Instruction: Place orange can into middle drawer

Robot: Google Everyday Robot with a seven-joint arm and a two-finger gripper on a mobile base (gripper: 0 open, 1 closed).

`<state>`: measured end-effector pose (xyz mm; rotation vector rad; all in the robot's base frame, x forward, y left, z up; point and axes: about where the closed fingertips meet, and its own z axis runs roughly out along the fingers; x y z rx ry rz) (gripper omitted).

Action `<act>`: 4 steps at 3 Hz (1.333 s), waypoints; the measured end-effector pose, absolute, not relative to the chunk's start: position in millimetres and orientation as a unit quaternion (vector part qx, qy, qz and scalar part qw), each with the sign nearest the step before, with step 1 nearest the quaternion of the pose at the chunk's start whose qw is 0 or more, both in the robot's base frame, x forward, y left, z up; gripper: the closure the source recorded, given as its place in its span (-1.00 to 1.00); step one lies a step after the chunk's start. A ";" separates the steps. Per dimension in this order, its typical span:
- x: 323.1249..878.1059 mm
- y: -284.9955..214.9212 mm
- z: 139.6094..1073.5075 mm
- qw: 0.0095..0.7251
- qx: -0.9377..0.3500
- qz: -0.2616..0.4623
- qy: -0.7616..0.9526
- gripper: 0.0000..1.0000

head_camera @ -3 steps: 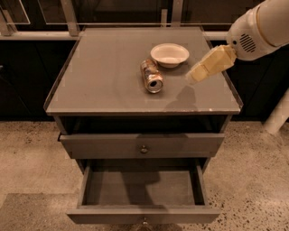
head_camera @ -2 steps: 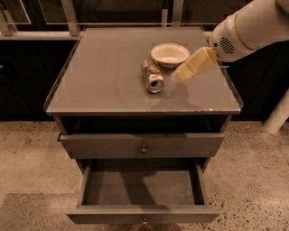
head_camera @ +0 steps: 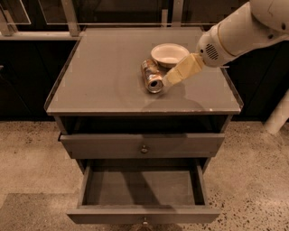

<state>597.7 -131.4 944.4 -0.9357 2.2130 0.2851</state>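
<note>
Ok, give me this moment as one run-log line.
can: on its side on cabinet top, by bowl | gripper: beside can, contact unclear | lower drawer: open, empty

We see a speckled beige stone floor [head_camera: 27, 162] with dark flecks under a square grey metal cabinet [head_camera: 104, 76], whose flat top catches a soft overhead light. Behind it we find dark, shadowed panelling [head_camera: 22, 85], and above that glass panes [head_camera: 113, 9] set between pale metal uprights [head_camera: 71, 16]. A white post [head_camera: 277, 115] leans at the right edge. The tan gripper [head_camera: 168, 81] hangs low over the cabinet top, right of centre.
</note>
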 end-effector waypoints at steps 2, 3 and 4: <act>610.3 -108.1 937.0 0.351 -0.351 0.144 0.856 -1.00; 623.9 -80.0 927.6 0.344 -0.349 0.168 0.855 -1.00; 632.6 -58.7 916.9 0.334 -0.350 0.180 0.856 -1.00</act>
